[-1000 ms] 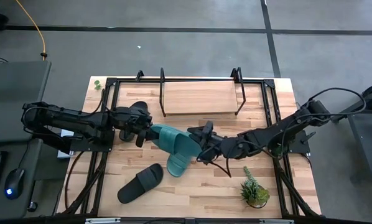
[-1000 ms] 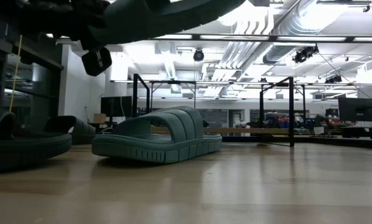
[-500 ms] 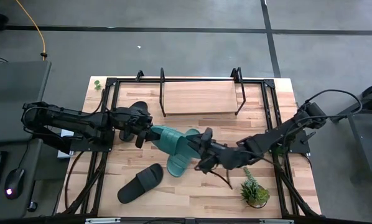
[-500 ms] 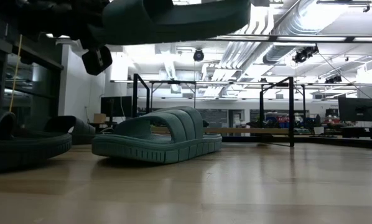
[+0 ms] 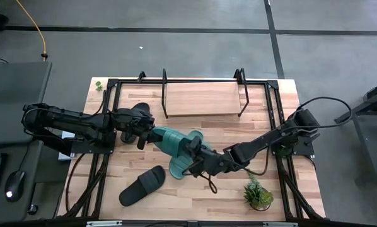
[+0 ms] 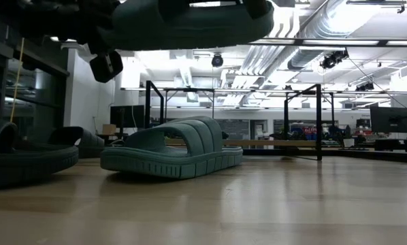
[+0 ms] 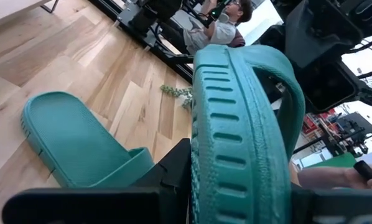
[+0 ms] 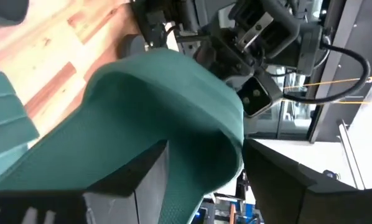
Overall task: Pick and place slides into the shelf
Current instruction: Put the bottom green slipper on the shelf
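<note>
A teal-green slide (image 5: pixel 169 140) is held in the air above the middle of the wooden tabletop (image 5: pixel 283 189), between the two arms. The left gripper (image 5: pixel 149 135) is clenched on one end of this sandal; in the left wrist view the ribbed sole (image 7: pixel 236 143) fills the space between its dark fingers. The right gripper (image 5: pixel 195 150) is placed at the other end, its fingers (image 8: pixel 142 180) spread wide on either side of the sandal's edge; whether they actually press on it cannot be told from the right wrist view.

A second teal-green slide (image 5: pixel 179 165) lies flat on the tabletop just below the raised one, and is seen resting upright in the low view (image 6: pixel 173 151). A black slide (image 5: pixel 142 185) lies nearer the front edge, and another black slide (image 5: pixel 140 110) is partly hidden under the left arm.

The shelf (image 5: pixel 202 99) stands at the back of the table, its light board within black posts. A small potted plant (image 5: pixel 258 194) stands at the front right.
</note>
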